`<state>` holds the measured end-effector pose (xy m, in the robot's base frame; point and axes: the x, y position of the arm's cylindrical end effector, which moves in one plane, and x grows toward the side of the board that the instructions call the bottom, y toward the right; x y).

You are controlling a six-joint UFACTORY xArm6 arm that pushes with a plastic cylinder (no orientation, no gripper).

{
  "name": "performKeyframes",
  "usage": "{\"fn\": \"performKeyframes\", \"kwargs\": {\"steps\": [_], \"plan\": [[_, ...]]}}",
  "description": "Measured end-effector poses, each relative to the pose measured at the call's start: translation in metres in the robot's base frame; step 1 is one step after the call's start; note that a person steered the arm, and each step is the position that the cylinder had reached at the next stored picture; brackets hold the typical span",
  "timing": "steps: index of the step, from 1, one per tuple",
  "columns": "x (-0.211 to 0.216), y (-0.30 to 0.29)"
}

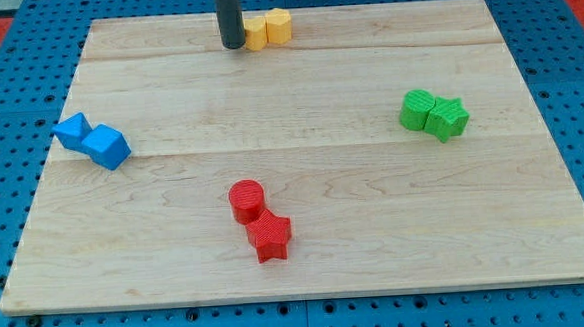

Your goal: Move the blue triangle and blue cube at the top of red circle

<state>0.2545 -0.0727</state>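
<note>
Partly, my tip [233, 46] hides a yellow block [255, 33].

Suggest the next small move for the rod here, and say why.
Probably swing my tip toward the view's left, to the far side of the blue triangle and blue cube. It sits by the yellow blocks, far from both; the red circle lies rightward.
</note>
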Motion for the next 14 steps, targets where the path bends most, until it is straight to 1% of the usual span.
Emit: {"fn": "performKeyframes", "kwargs": {"steps": [1,3,4,5,6,7,8,9,10,11,12,13,14], "plan": [[0.004,0.002],[0.063,0.013],[0.068,0.03],[0.116,0.048],[0.119,0.022],[0.103,-0.044],[0.098,-0.111],[0.111,-0.19],[0.122,-0.225],[0.16,-0.181],[0.19,-0.112],[0.218,-0.084],[0.251,-0.088]]}}
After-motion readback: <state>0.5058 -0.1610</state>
